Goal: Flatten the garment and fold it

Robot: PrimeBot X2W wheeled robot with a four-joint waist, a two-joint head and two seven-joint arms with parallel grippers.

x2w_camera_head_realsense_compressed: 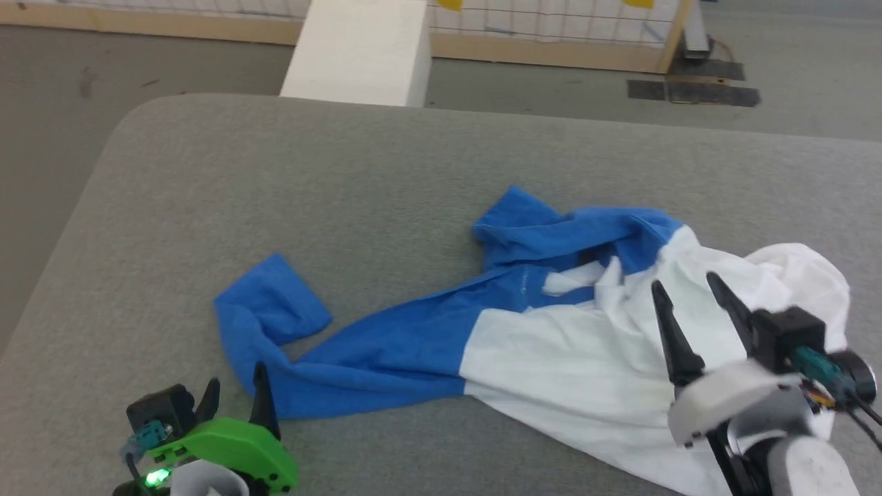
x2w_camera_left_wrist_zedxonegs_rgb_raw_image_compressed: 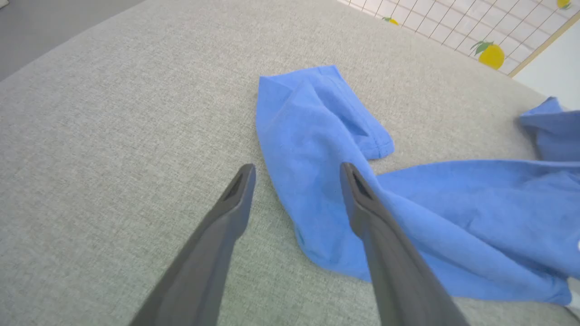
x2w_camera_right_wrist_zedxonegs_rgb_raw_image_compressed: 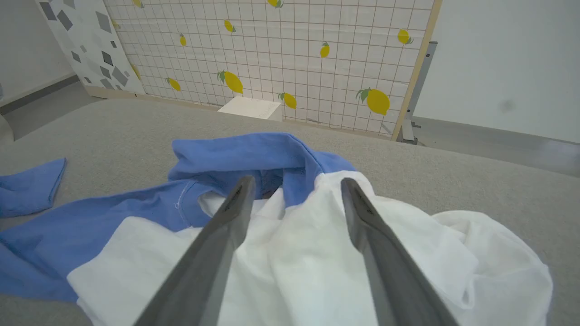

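"Lying crumpled on the grey padded surface (x2w_camera_head_realsense_compressed: 275, 172), the garment (x2w_camera_head_realsense_compressed: 551, 344) sits right of the middle, doesn't it?"

"It does. Its white body (x2w_camera_head_realsense_compressed: 586, 372) is bunched toward the near right. The long blue sleeve (x2w_camera_head_realsense_compressed: 386, 344) runs leftward from it and bends sharply near the cuff, so the end points back toward the far side. The other blue sleeve (x2w_camera_head_realsense_compressed: 551, 231) is heaped at the far side of the body, next to the neckline."

"And the left gripper (x2w_camera_head_realsense_compressed: 237, 377)?"

"It is low at the near left, its two dark fingers spread apart. In the left wrist view the bend of the long sleeve lies between the fingertips and beyond them. The fingertips do not touch the cloth."

"The right gripper (x2w_camera_head_realsense_compressed: 682, 281)?"

"It is over the white body with its jaws parted too. In the right wrist view its fingers point at the folds where white meets blue by the collar. There is no contact with the fabric there either."

"What lies past the surface?"

"A white block (x2w_camera_head_realsense_compressed: 358, 48) stands just beyond the far edge. Behind it is a gridded panel (x2w_camera_right_wrist_zedxonegs_rgb_raw_image_compressed: 294, 54) printed with yellow lemons, set in a pale wooden frame."
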